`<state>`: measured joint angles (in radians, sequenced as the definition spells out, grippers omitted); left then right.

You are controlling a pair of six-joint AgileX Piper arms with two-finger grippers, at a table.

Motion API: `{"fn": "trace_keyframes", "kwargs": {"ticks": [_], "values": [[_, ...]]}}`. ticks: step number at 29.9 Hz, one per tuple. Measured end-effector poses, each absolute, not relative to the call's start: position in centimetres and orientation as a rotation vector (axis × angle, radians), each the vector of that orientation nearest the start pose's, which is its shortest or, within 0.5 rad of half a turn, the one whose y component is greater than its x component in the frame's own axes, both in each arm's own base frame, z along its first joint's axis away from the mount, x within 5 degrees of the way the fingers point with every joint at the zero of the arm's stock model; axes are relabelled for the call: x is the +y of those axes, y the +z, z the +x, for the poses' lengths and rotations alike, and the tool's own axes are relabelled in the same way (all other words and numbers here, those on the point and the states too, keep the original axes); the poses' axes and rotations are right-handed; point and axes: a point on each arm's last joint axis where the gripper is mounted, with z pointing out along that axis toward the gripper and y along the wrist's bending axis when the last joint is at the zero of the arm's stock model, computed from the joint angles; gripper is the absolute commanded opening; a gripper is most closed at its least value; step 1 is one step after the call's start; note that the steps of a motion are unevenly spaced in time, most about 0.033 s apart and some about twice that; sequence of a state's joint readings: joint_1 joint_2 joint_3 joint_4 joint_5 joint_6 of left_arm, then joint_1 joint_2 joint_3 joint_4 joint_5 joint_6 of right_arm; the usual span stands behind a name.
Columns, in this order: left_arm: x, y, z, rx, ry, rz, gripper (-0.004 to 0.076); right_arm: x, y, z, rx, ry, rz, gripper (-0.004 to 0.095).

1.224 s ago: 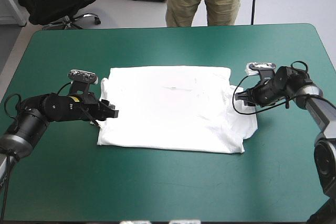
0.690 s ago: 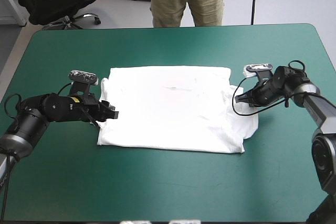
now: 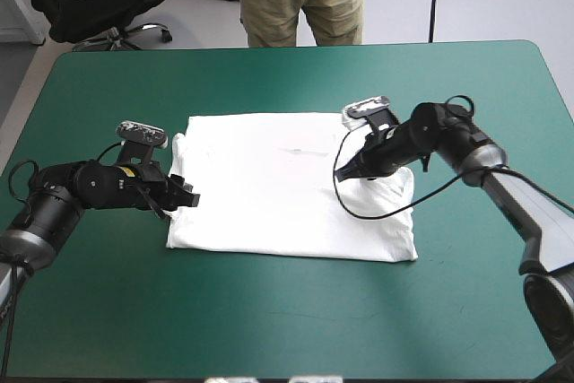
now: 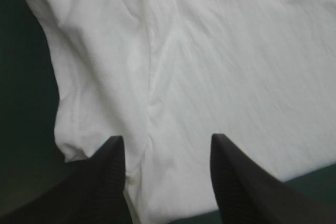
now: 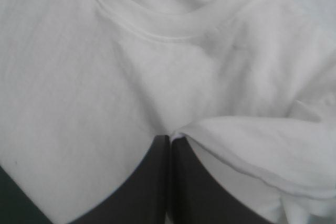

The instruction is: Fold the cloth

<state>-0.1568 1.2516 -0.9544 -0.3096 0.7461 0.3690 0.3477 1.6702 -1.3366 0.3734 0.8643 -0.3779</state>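
The white T-shirt (image 3: 269,190) lies spread flat in the middle of the teal-green table. My left gripper (image 3: 186,195) is low at the shirt's left edge. Its black fingers stand open (image 4: 165,141) over the seam where the left sleeve (image 4: 89,61) joins the body. My right gripper (image 3: 346,172) is over the shirt's right half, shut on the T-shirt. In the right wrist view (image 5: 170,139) the pinched right sleeve (image 5: 262,150) is folded over beside the fingers. The collar (image 5: 173,30) lies ahead of the gripper.
The teal-green cover (image 3: 269,311) shows in a wide band between the shirt and the table's near edge. More of it is bare to the right of the shirt (image 3: 484,248) and behind it.
My right gripper has swung left from beyond the shirt's right edge to over its body, drawing the right sleeve inward with it. The left arm has barely moved.
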Motion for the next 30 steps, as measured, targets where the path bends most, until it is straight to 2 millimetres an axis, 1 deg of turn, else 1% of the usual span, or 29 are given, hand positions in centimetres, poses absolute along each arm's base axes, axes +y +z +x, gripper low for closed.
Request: {"fn": "trace_keyframes", "kwargs": {"ticks": [1,3,6,8,10,11,12,16,19,20,21,23,26,28,30], "values": [[-5.8,30.1,24.5,2.454,-0.269,0.452,0.0370,15.3,27.8,32.7,2.549,0.451,-0.735,-0.0006],[-5.8,30.1,24.4,2.459,-0.268,0.455,0.0370,16.6,26.3,33.0,2.567,0.459,-0.761,0.0052],[-5.7,29.9,24.3,2.477,-0.261,0.470,0.0370,17.7,24.1,33.4,2.609,0.458,-0.799,0.0237],[-5.6,29.9,24.2,2.490,-0.242,0.476,0.0370,17.9,22.6,33.9,2.636,0.451,-0.815,0.0400],[-5.4,29.8,24.2,2.502,-0.215,0.459,0.0370,18.0,21.5,34.2,2.650,0.443,-0.837,0.0526],[-5.2,29.8,24.3,2.509,-0.201,0.441,0.0370,18.1,21.4,34.3,2.648,0.447,-0.839,0.0554],[-5.1,29.7,24.3,2.515,-0.186,0.423,0.0370,18.1,21.5,34.4,2.639,0.445,-0.845,0.0557],[-4.6,29.6,24.4,2.529,-0.119,0.374,0.0370,18.2,22.0,34.3,2.627,0.451,-0.868,0.0503],[-3.9,29.2,24.5,2.532,-0.026,0.315,0.0370,18.2,24.1,34.1,2.592,0.443,-0.899,0.0486],[-3.5,29.0,24.6,2.542,0.005,0.276,0.0370,18.1,25.8,33.9,2.566,0.445,-0.916,0.0486],[-3.0,28.8,24.8,2.551,0.033,0.234,0.0370,18.0,27.1,33.6,2.549,0.450,-0.923,0.0486],[-1.9,28.5,25.2,2.565,0.053,0.140,0.0370,17.8,30.4,32.7,2.507,0.464,-0.948,0.0486],[-0.6,28.1,25.7,2.566,0.011,0.017,0.0370,17.3,34.5,31.2,2.459,0.481,-0.986,0.0482],[-0.2,27.7,26.2,2.562,-0.031,-0.019,0.0370,16.9,36.4,30.1,2.440,0.499,-1.006,0.0469],[0.1,27.0,26.8,2.571,-0.074,-0.049,0.0370,16.7,37.5,29.3,2.425,0.518,-1.013,0.0454]]}}
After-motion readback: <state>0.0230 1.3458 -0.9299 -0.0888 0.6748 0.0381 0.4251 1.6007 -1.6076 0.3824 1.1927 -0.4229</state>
